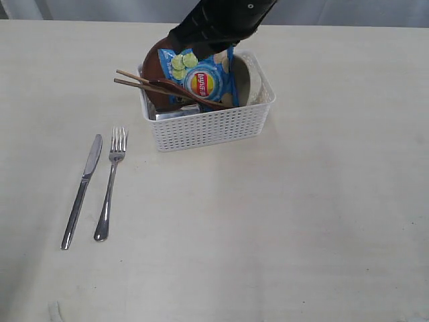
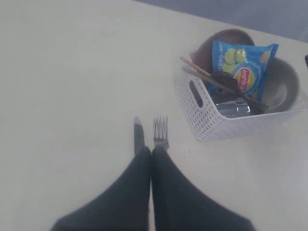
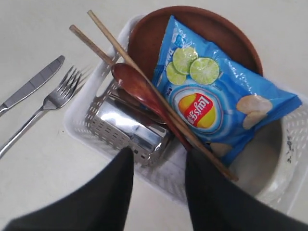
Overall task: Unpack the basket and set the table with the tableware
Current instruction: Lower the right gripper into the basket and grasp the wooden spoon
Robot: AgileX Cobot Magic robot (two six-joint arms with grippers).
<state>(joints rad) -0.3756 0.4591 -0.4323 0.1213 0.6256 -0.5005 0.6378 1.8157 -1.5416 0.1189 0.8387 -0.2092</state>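
Note:
The white basket [image 1: 208, 127] stands at the back middle of the table [image 1: 281, 235]. In it are a brown plate [image 3: 149, 33], wooden chopsticks [image 3: 108, 38], a dark red spoon [image 3: 137, 84], a steel cup [image 3: 127, 127] and an off-white bowl [image 3: 262, 168] under a blue chip bag [image 3: 211, 101]. A knife [image 1: 82, 191] and a fork [image 1: 110, 181] lie side by side on the table to the left. My right gripper [image 3: 159, 156] hovers open over the basket's wall beside the cup, holding nothing. My left gripper [image 2: 152, 150] is shut and empty short of the knife and fork.
My right arm [image 1: 221, 23] reaches in from the back edge over the basket and hides part of the plate. Bare tabletop lies in front of the basket and to its right.

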